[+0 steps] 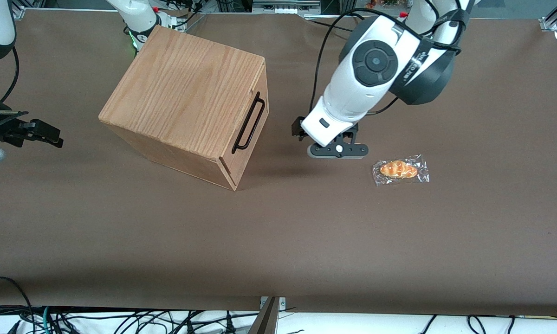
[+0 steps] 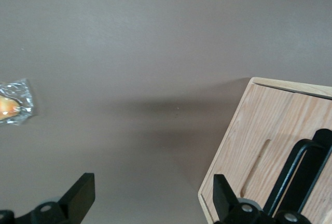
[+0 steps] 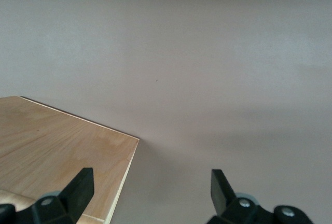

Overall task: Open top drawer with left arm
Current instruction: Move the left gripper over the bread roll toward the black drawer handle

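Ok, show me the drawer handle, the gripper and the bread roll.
drawer handle [image 1: 249, 123]: front view, middle of the black bar.
gripper [image 2: 153, 195]: left wrist view, open gap midway between its fingertips, in front of the drawer.
bread roll [image 1: 398, 169]: front view, centre of the wrapped roll, beside the gripper.

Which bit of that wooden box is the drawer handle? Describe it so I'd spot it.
Find the big oak-grain cabinet on the brown table. On its front, facing the open gripper, runs a thin black U-shaped handle, the only dark bar on pale wood.
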You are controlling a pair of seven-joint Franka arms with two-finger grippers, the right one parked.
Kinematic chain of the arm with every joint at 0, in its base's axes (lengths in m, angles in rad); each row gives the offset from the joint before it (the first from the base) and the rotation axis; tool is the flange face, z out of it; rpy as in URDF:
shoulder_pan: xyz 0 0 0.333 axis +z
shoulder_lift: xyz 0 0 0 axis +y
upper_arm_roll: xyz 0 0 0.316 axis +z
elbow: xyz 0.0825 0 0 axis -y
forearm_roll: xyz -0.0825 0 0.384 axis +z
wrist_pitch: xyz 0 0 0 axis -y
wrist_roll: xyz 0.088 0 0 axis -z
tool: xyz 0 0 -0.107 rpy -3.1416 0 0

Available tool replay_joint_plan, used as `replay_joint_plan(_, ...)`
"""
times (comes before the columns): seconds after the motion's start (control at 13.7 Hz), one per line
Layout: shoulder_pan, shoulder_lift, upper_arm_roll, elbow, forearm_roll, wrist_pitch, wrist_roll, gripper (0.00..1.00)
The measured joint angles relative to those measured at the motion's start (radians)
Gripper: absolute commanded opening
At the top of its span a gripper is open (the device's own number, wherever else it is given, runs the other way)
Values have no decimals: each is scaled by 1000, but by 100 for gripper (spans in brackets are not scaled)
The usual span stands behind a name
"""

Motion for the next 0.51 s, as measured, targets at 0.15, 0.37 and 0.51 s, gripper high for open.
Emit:
replay_joint_plan(0.15, -21, 12, 0, 1, -1, 37, -28, 100)
replay_joint_plan(0.37, -50, 29, 0, 1, -41, 91, -55, 100)
replay_joint_plan(0.51, -68, 44, 0, 2, -48, 103, -58, 100)
